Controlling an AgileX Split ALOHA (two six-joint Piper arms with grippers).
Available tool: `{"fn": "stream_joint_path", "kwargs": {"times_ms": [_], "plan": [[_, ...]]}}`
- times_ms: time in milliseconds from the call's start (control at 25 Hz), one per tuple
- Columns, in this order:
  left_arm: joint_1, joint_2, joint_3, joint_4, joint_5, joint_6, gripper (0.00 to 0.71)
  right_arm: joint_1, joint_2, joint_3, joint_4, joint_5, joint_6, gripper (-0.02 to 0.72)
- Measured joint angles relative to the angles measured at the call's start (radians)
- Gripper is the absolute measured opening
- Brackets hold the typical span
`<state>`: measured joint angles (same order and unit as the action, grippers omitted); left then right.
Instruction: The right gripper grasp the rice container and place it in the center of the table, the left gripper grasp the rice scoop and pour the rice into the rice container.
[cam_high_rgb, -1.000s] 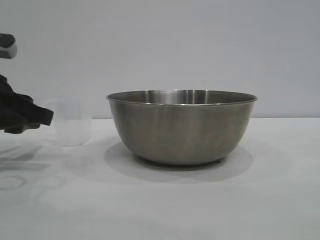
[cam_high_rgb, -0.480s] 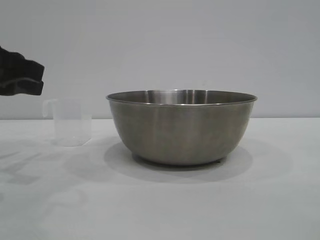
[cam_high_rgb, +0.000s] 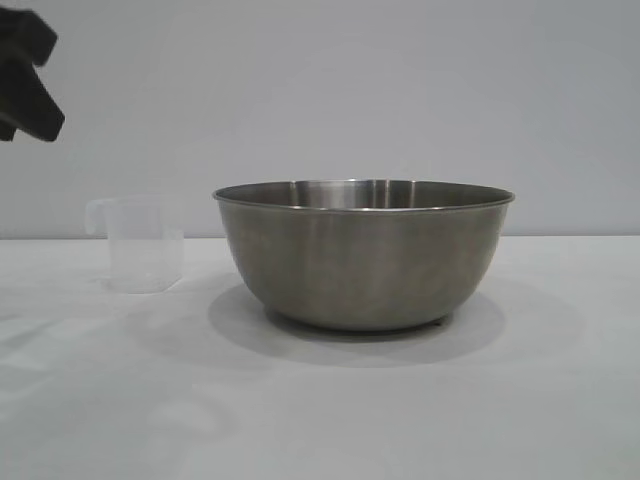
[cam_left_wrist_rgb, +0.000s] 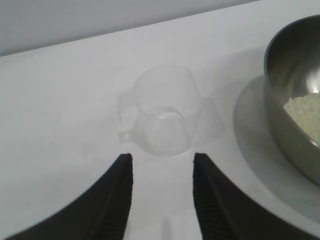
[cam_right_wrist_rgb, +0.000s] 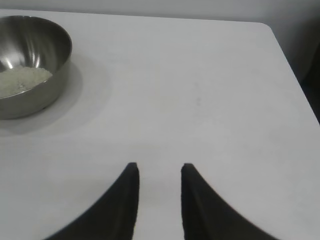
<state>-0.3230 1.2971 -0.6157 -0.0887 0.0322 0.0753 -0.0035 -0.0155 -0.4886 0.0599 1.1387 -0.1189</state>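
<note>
Steel rice container (cam_high_rgb: 363, 255) holds rice (cam_left_wrist_rgb: 305, 109) (pour done); empty rice scoop (cam_left_wrist_rgb: 164, 117) upright on table (cam_high_rgb: 320, 400), left gripper (cam_left_wrist_rgb: 162, 167) fingers apart, nothing held, right gripper (cam_right_wrist_rgb: 159, 172) idle, apart

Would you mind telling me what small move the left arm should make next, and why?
Probably it should simply draw back to rest. The rice lies in the rice container, and the rice scoop stands upright and looks empty on the table. The left gripper is open above the scoop, holding nothing. The right gripper is empty, off to the bowl's side.
</note>
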Motion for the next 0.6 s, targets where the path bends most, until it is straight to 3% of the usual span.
{"fn": "stream_joint_path", "kwargs": {"times_ms": [200, 240, 320, 600], "plan": [[0.000, -0.097, -0.098, 0.000, 0.240, 0.000, 0.439, 0.000, 0.000, 0.000, 0.000, 0.000, 0.000, 0.206], [0.000, -0.117, -0.113, 0.000, 0.280, 0.000, 0.479, 0.000, 0.000, 0.000, 0.000, 0.000, 0.000, 0.206], [0.000, -0.171, -0.140, 0.002, 0.379, 0.000, 0.460, 0.000, 0.000, 0.000, 0.000, 0.000, 0.000, 0.206], [0.000, -0.396, -0.160, 0.002, 0.664, 0.000, 0.460, 0.000, 0.000, 0.000, 0.000, 0.000, 0.000, 0.206]]}}
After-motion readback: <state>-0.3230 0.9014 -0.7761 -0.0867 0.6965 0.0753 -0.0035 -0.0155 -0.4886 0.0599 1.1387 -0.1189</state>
